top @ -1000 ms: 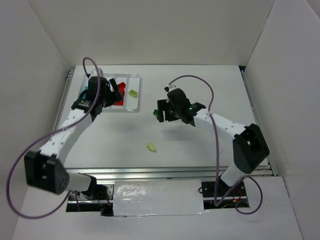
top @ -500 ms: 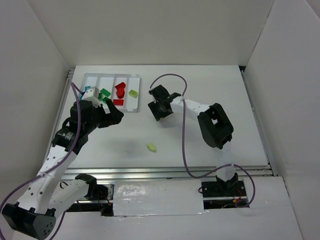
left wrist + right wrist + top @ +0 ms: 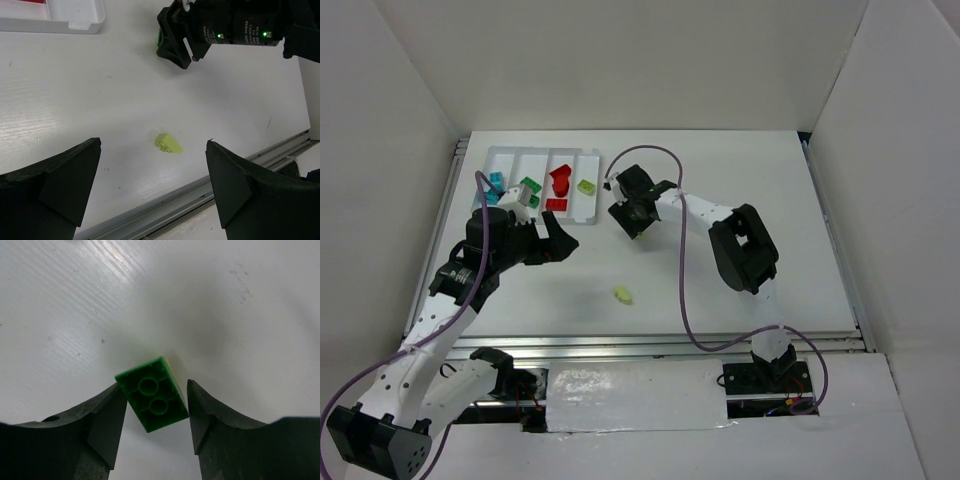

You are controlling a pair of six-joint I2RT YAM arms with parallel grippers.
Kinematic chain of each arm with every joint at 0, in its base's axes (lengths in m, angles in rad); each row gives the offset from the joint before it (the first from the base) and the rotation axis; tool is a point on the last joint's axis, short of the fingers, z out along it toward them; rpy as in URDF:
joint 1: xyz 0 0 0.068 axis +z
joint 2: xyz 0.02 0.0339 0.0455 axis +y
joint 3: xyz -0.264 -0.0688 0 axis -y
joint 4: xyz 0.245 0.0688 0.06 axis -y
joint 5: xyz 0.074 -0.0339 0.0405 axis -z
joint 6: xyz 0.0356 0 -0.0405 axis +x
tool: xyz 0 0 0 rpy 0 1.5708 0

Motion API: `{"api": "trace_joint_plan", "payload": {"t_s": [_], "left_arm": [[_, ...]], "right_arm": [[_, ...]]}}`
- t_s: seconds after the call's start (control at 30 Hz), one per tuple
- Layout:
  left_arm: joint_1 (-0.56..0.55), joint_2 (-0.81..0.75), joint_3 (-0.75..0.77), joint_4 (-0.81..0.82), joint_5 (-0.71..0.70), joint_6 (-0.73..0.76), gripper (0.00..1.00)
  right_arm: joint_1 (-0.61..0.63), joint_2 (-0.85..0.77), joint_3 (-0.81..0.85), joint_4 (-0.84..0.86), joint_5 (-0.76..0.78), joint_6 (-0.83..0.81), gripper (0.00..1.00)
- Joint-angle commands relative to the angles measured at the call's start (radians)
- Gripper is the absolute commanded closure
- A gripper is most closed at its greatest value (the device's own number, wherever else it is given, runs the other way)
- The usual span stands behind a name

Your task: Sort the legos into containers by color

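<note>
White table [image 3: 740,170], plain white walls [image 3: 620,60] enclosing, even light.

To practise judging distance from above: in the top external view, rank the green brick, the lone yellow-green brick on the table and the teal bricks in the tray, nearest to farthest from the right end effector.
1. Small green plastic brick: between the right end effector fingers.
2. Yellow-green plastic brick: loose on the table, nearer the bases.
3. Teal plastic bricks: leftmost compartment of the white plastic tray.

Both arms pair white links with black joints and trail purple cables; black wedge-shaped fingers [image 3: 60,182], and seemingly small green lights by the right wrist.
</note>
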State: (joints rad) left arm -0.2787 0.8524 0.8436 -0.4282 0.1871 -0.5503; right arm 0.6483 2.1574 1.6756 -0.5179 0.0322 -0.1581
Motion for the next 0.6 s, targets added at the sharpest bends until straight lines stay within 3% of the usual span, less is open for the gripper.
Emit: {"api": "trace_joint_plan", "payload": {"t_s": [0.0,0.03,0.13,0.23,0.4,0.47,0.5,0.57], "left_arm": [[-0.005,-0.012,-0.006,0.066,0.046,0.015,0.01],[-0.004,-0.010,-0.006,0.065,0.043,0.015,0.01],[-0.005,-0.007,-0.008,0.063,0.040,0.015,0.01],[-0.005,-0.009,-0.014,0.071,0.038,0.012,0.01],[-0.004,0.007,-0.031,0.114,0.125,0.012,0.01],[-0.005,0.017,-0.038,0.182,0.237,0.019,0.02],[-0.005,0.036,-0.050,0.213,0.379,0.016,0.02],[-0.010,0.056,-0.078,0.333,0.516,0.000,0.03]], "right_arm": [[0.001,0.022,0.050,-0.016,-0.058,-0.048,0.44],[0.001,0.024,0.055,-0.017,-0.054,-0.044,0.60],[0.002,-0.001,0.030,-0.001,-0.045,-0.011,0.87],[0.002,-0.129,-0.086,0.091,-0.034,0.104,1.00],[0.002,-0.381,-0.322,0.243,-0.023,0.342,1.00],[0.001,-0.540,-0.454,0.338,-0.164,0.451,1.00],[-0.001,-0.589,-0.494,0.372,-0.275,0.516,1.00],[-0.002,-0.709,-0.591,0.456,-0.381,0.572,1.00]]}}
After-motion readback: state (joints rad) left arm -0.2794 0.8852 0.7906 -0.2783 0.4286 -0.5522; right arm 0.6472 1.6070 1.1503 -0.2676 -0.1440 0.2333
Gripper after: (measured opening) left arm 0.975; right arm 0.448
